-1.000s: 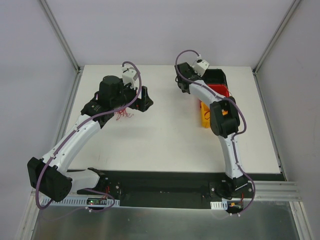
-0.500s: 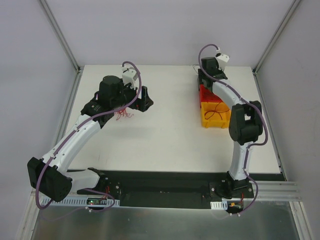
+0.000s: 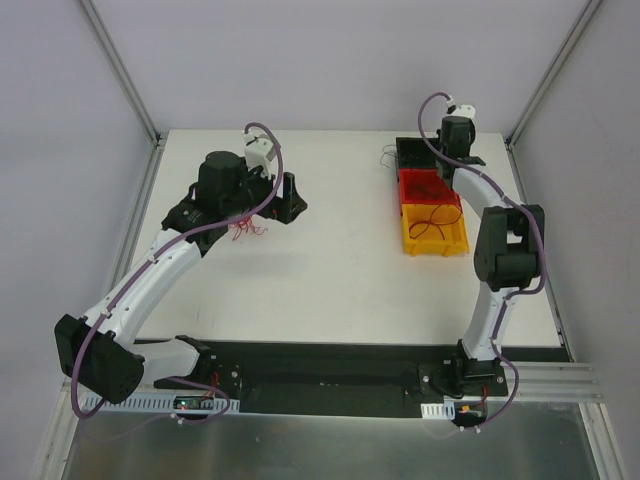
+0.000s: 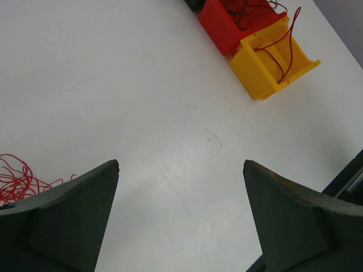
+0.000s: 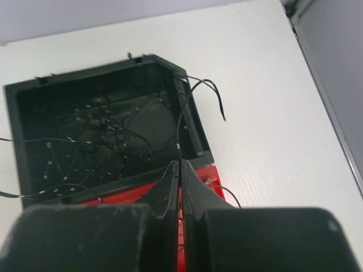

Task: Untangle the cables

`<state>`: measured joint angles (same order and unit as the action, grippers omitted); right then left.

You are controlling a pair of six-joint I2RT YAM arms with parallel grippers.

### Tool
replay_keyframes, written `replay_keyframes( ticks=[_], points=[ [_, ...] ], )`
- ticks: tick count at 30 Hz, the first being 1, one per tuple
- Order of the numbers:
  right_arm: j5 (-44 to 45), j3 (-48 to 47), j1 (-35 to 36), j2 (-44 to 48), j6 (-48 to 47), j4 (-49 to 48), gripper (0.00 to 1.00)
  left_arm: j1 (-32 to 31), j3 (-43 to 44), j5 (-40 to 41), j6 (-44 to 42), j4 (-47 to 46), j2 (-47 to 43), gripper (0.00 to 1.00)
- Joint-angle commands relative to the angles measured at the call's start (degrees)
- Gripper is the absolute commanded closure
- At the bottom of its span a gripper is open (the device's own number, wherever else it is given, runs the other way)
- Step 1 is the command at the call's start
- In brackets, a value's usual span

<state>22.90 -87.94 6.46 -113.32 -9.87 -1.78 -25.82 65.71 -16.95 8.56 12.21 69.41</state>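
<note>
A small tangle of red cables (image 3: 246, 229) lies on the table under my left gripper (image 3: 283, 199); it also shows at the left edge of the left wrist view (image 4: 17, 180). My left gripper (image 4: 180, 170) is open and empty above bare table. My right gripper (image 5: 180, 164) is shut on a thin black cable (image 5: 184, 105) that arcs up over the black bin (image 5: 28, 136). In the top view the right gripper (image 3: 452, 150) hangs over the black bin (image 3: 408, 152). Black cables lie in the black bin and the red bin, and red ones in the yellow bin (image 3: 437, 232).
The three bins stand in a row at the back right of the white table (image 3: 340, 280). They show at the top of the left wrist view, the red bin (image 4: 221, 25) and the yellow bin (image 4: 266, 71). Grey walls enclose the table.
My right arm has swung from the middle of the table to the right and back, over the black bin, uncovering the bins. The left arm has not moved.
</note>
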Motion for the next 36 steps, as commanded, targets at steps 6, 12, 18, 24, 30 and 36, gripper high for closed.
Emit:
replay_keyframes(
  ticks=[6, 12, 18, 24, 30, 36],
  points=[
    [-9.18, -15.65, 1.36, -10.5, -10.0, -2.36, 1.0, -0.02, 0.47, -0.98, 0.58, -2.54, -0.06, 0.09],
    [-9.1, -29.29, 2.07, -19.12, -4.22, 11.6, 1.0, -0.02, 0.56, -1.15, 0.5, -2.54, 0.38, 0.09],
    [-9.71, -37.63, 1.8, -25.62, 6.96, 21.27, 1.0, 0.07, 0.56, -1.33, 0.58, -2.54, 0.47, 0.09],
    [-12.87, -43.1, 1.45, -28.27, 9.69, 26.3, 1.0, 0.07, 0.82, -1.86, 0.67, -2.54, 0.55, 0.09],
    [-19.55, -43.89, -1.01, -28.97, 19.53, 28.32, 0.99, 0.07, 0.73, -1.95, 0.76, -2.54, 0.47, 0.09],
    [-25.7, -44.51, -2.5, -27.41, 23.75, 28.76, 0.85, -0.02, 0.73, -1.77, 0.58, -2.54, 0.29, 0.09]
  ],
)
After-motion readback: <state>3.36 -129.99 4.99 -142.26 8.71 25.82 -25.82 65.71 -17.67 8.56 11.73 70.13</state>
